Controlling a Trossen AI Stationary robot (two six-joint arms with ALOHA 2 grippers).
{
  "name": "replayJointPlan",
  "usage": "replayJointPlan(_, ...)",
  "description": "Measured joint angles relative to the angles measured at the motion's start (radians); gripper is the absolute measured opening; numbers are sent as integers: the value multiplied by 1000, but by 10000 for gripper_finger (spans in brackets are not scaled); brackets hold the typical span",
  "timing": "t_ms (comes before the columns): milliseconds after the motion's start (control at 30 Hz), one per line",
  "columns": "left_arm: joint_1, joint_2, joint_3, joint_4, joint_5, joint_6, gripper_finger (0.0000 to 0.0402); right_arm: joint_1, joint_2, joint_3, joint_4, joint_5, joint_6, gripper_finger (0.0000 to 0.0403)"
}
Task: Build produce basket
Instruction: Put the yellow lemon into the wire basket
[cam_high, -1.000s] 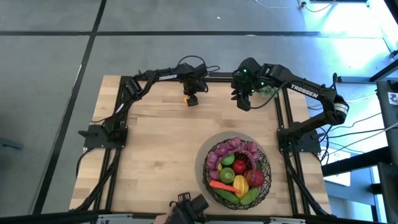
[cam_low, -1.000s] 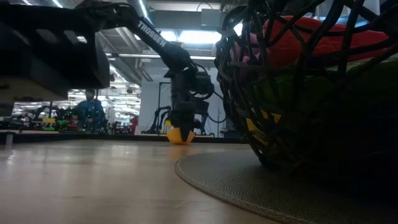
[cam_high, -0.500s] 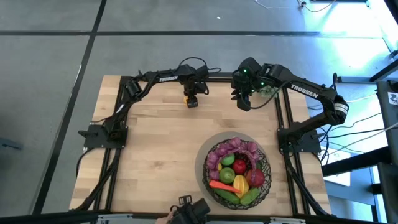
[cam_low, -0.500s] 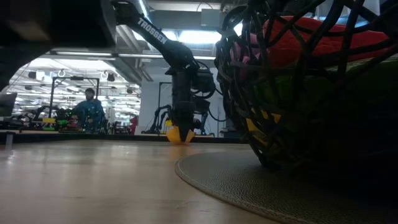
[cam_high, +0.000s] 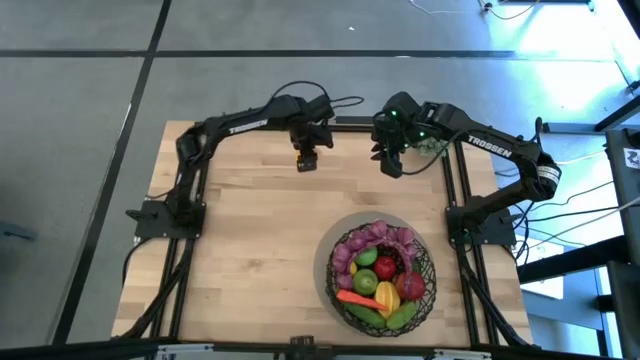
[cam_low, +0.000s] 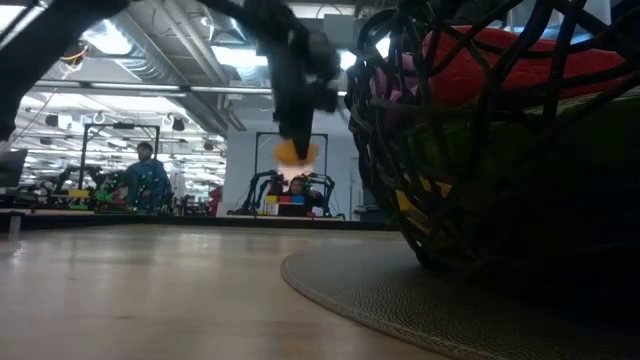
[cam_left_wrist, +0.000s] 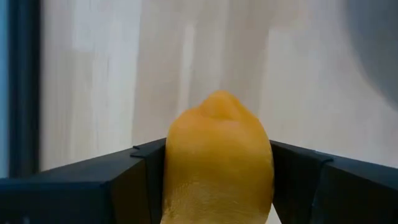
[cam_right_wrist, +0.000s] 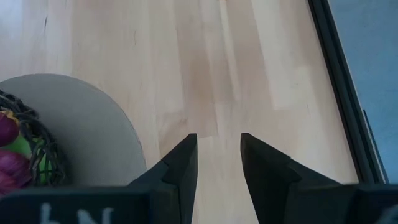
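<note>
Nearest the low camera: wire basket (cam_low: 500, 150) on its round grey mat (cam_high: 330, 250), already heaped with grapes, apples, a carrot and green pieces, at the near right of the table (cam_high: 240, 240). Farther back, near the far edge: left gripper (cam_high: 307, 160) clenched on a yellow lemon (cam_left_wrist: 217, 162), fruit pinched between both fingers (cam_left_wrist: 124, 180) and clear of the wood in the low view. Farthest right along that same edge: right gripper (cam_high: 394, 163) waiting, empty, fingers a narrow gap apart above bare wood.

Best handling, as a judgement: keep the squeeze steady, carry high enough to clear the rim, release low over a hollow among the fruit so nothing rolls out; pile already full, so a drop from height risks a bounce.

Against the frame a second back: lemon then sitting on the table under wider fingers; now gripped and lifted. Right arm unchanged.
</note>
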Motion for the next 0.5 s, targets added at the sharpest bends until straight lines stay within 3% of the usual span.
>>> replayJointPlan(267, -123, -132, 1, 6, 5, 3, 186, 0, 0, 0, 48, -23, 20, 118)
replayJointPlan(500, -234, -179, 1, 73, -3, -90, 186, 15, -23, 42, -8, -253, 18, 118)
